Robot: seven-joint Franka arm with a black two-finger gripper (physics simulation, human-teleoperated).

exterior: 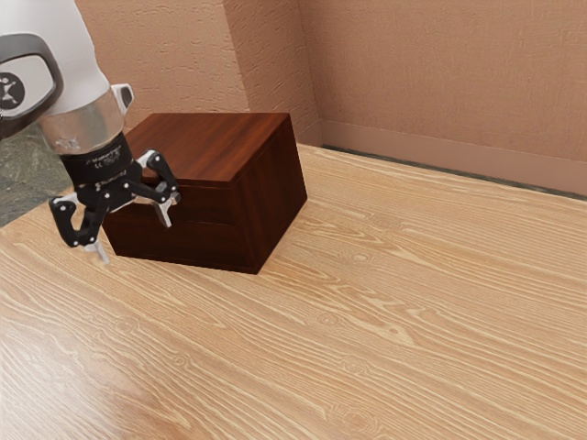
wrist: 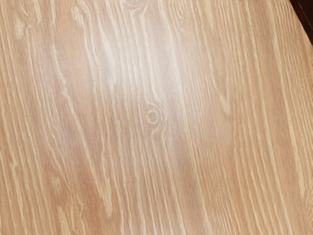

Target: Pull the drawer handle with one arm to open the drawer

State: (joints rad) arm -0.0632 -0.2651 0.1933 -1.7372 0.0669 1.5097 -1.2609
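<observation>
The drawer [exterior: 206, 209] looks shut in its dark cabinet [exterior: 220, 142], just behind our pincer [exterior: 128, 232], whose fingers stand spread and hold nothing. We judge this the approach. We cannot make out the handle, which we must next clasp and pull. Beneath lies the pale wooden table [exterior: 385, 312], and beyond it brown walls [exterior: 440, 64].

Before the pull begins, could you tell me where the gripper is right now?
At the exterior view's left, the open gripper hangs in front of the dark wooden drawer box, above the light wooden table.
</observation>
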